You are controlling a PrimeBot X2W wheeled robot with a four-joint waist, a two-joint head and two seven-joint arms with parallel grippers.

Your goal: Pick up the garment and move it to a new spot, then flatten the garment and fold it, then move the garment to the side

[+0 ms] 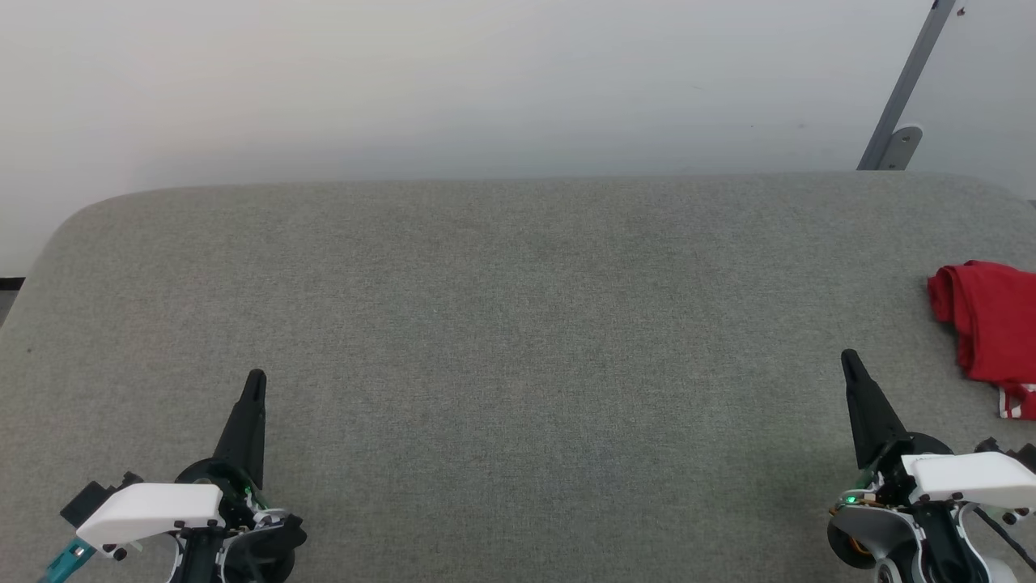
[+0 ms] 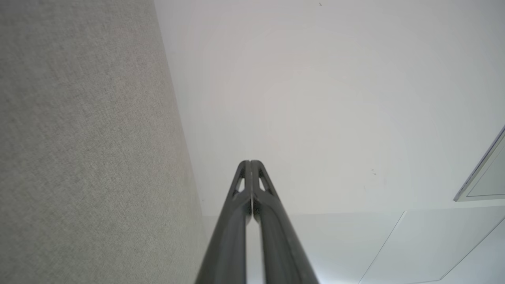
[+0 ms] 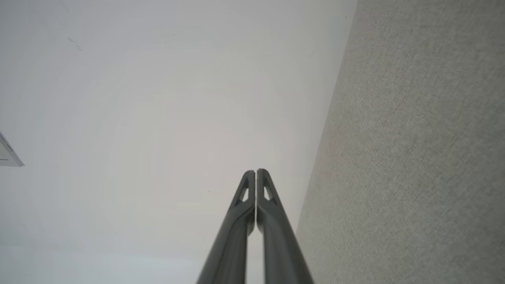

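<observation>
The garment [image 1: 991,328] is a folded red shirt with a bit of red-and-white striped trim, lying at the right edge of the head view on the grey table [image 1: 502,324]. My right gripper [image 1: 849,358] is shut and empty at the lower right, a little left of and nearer than the garment. At the lower left my left gripper [image 1: 256,377] is also shut and holds nothing. In the wrist views, the left gripper [image 2: 250,161] and right gripper [image 3: 255,171] each show both fingers pressed together, pointing past the table's edge at a pale wall.
The grey fabric table has rounded far corners and ends against a white wall [image 1: 486,81]. A grey metal bracket [image 1: 898,121] leans on the wall at the far right. A wide stretch of table lies between the two grippers.
</observation>
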